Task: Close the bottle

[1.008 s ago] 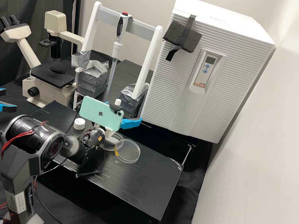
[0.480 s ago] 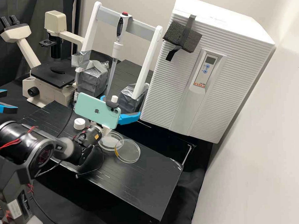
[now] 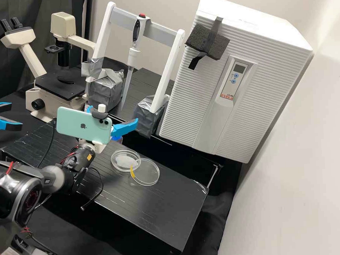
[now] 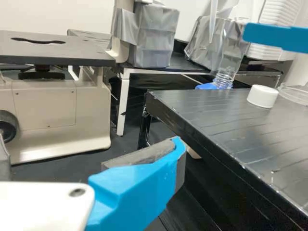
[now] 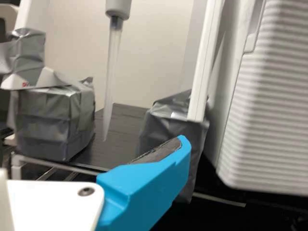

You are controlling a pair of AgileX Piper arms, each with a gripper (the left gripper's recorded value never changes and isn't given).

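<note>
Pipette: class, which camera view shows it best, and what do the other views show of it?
The high view: the pipette hangs whole in its white stand, from red button to tip. The right wrist view catches its lower shaft and tip; the left wrist view, a sliver of the tip.

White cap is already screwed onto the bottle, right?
Not right. The white cap is not on the bottle. It lies on the black bench, apart from the bottle, whose threaded neck stands bare. The left wrist view shows this.
</note>
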